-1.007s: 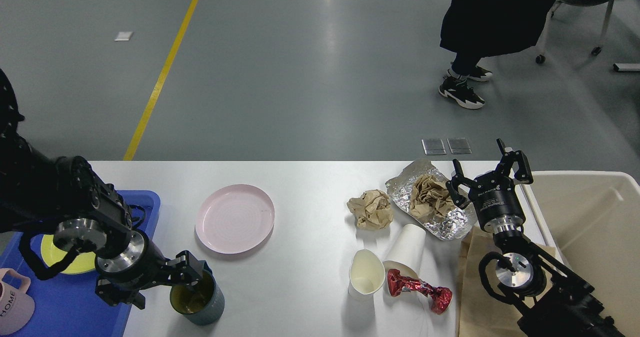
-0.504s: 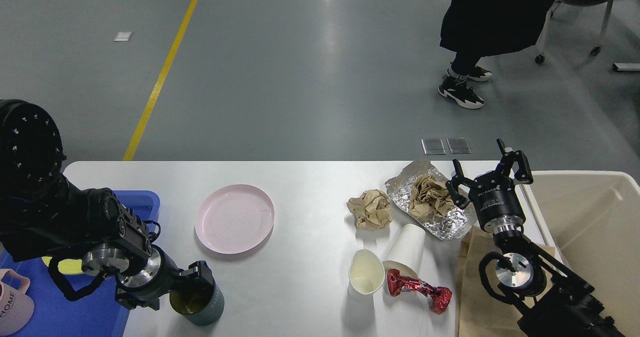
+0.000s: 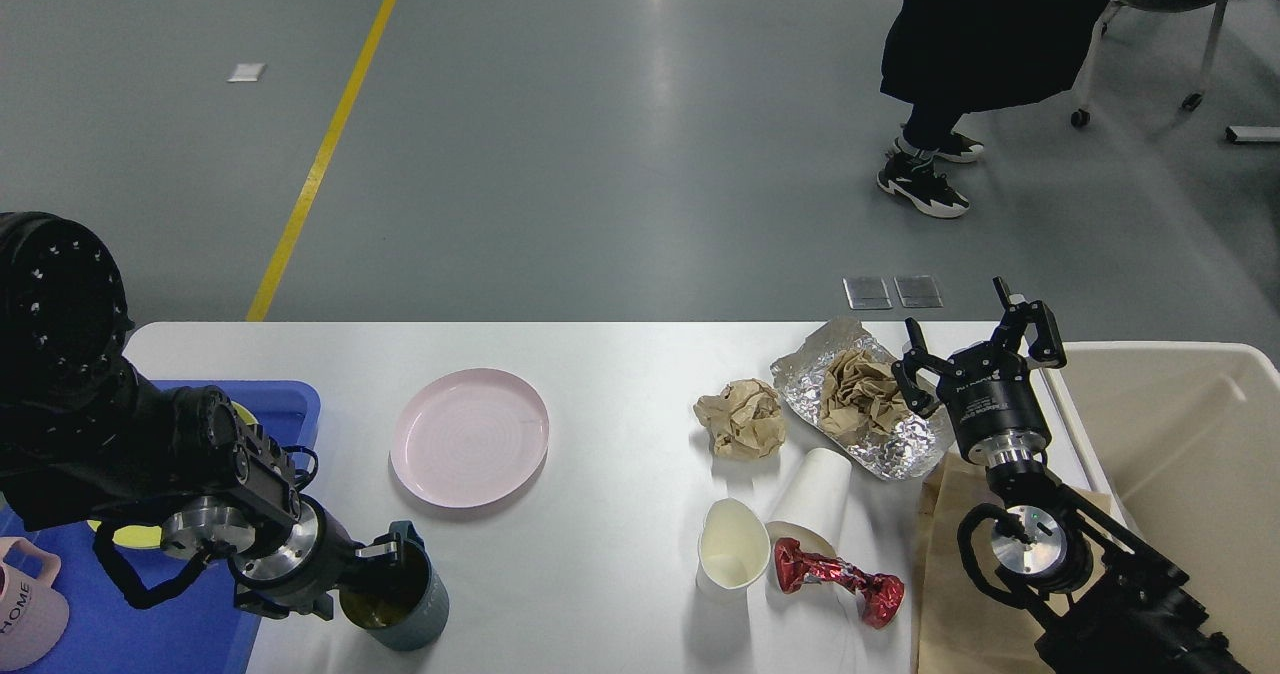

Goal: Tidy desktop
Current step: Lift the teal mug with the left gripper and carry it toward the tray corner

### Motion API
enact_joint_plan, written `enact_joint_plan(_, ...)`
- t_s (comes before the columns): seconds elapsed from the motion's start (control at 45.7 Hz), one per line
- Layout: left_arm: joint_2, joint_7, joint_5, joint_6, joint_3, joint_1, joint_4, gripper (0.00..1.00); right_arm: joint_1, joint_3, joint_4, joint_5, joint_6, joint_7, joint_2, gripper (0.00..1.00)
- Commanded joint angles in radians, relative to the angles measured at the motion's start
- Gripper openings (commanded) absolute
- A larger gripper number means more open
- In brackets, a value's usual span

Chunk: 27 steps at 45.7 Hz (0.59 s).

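Desktop (image 3: 620,434): foil (image 3: 880,434) w/ crumpled paper (image 3: 860,394).

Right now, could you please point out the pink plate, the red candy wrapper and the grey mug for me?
pink plate (image 3: 469,438), head view, on the middle of its flat face.
red candy wrapper (image 3: 838,575), head view, on its crinkled middle.
grey mug (image 3: 418,614), head view, on its outer wall.

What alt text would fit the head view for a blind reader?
The left gripper grips the rim of a dark mug on the white desktop. The right gripper hangs open near crumpled foil and paper cups.
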State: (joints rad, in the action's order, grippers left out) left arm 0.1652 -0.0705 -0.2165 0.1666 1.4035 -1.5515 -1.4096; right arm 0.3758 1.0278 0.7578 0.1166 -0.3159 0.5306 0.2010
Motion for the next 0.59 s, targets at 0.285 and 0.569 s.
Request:
enact_joint_plan(0.285,0.000,0.009,0.005,-0.010,-0.003,0.007,0.009,0.00,0.000,0.001,0.000,0.000,0.000,0.000,0.000,1.00)
enact_joint_plan(0.569,0.020,0.008,0.006,0.040,-0.006,-0.015,-0.002,0.00,0.000,0.000,0.000,0.000,0.000,0.000,0.000,1.00)
